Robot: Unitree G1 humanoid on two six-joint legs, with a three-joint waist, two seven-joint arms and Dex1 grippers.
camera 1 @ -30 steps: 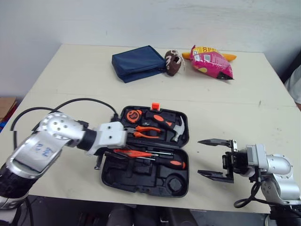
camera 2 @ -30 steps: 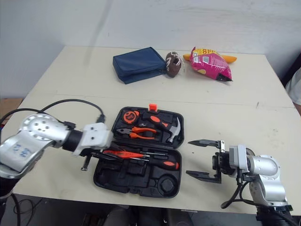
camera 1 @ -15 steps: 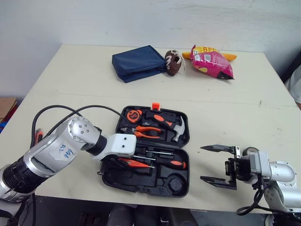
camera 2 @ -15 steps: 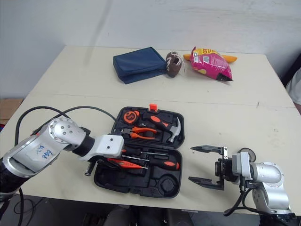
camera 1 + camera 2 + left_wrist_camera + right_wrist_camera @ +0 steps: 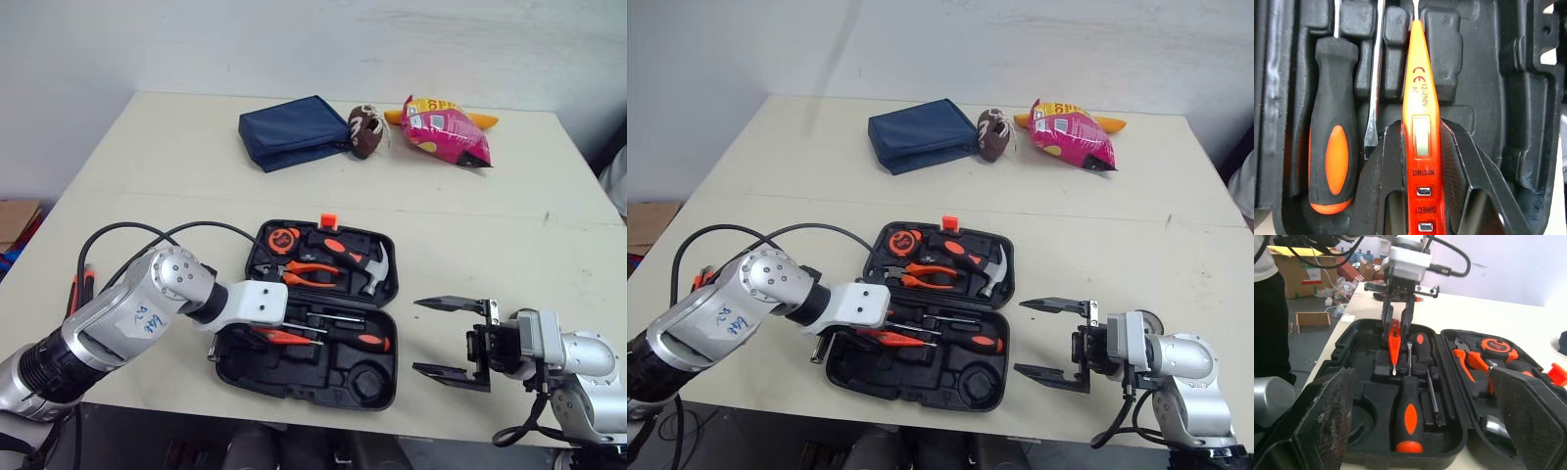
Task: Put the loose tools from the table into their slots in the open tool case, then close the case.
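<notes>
Orange tester screwdriver (image 5: 1420,93): pinched by your left gripper (image 5: 1421,128); seating step.
Black plastic tool case (image 5: 312,372): slot beneath jaws; press, release.
Right gripper (image 5: 415,335): spread, empty.

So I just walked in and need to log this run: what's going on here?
The robot is filling an open case. Its left tool grips an orange tester, held at the slots in the case's near half, beside a seated screwdriver. Pliers and a hammer sit in the far half. The right tool is open over the table beside the case, holding nothing.
</notes>
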